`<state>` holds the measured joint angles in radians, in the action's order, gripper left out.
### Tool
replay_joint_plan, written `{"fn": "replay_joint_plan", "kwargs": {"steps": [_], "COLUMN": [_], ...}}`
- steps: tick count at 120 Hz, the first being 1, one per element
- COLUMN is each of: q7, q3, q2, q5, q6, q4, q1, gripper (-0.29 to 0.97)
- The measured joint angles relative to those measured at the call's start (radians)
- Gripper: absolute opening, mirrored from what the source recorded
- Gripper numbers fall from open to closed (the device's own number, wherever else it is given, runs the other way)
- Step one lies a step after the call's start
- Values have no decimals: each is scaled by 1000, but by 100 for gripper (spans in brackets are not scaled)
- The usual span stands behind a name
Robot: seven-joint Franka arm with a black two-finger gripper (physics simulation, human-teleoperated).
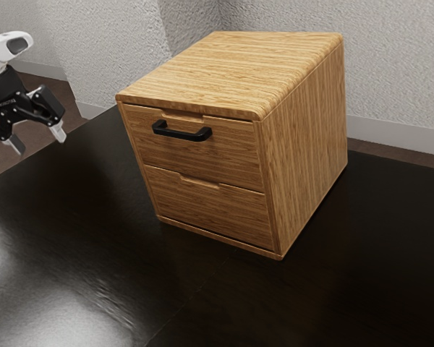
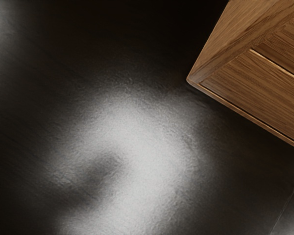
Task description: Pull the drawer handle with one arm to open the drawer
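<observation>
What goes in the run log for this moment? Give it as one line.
phase: pre-grasp | claw: open, empty, off to the exterior view's left of cabinet | handle: untouched | top drawer: shut

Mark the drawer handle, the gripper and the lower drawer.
drawer handle (image 1: 181,131): exterior view, middle of the bar.
gripper (image 1: 37,141): exterior view, midway between fingertips.
lower drawer (image 1: 206,200): exterior view, front panel.

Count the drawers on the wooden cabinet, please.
2. The upper drawer, bearing the black handle, and the lower drawer directly under it. The far sides of the cabinet are hidden.
</observation>
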<state>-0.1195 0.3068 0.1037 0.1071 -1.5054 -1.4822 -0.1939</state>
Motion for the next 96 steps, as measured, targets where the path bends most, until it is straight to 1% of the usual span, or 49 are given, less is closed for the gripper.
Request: {"fn": "replay_joint_plan", "kwargs": {"steps": [36,41,50,57,60,65,70,75,84,96], "q7": [-13,-15,-8,21,39,74,109,142,197,284], "q3": [-1,-8,-37,-25,5,45,65,73,62,47], "q2": [-1,2,18,32,29,9,-23,-54,-77,-90], "q5": [1,-5,-67,-131,-157,-214,-271,-312,-355,-385], "q6": [-10,-6,25,44,51,60,67,72,78,81], "q4": [0,25,175,236,243,237,229,225,222,222], "q1": [0,-2,18,31,34,13,-7,-17,-27,-17], "gripper": [66,66,66,65,65,65,66,66,66,66]}}
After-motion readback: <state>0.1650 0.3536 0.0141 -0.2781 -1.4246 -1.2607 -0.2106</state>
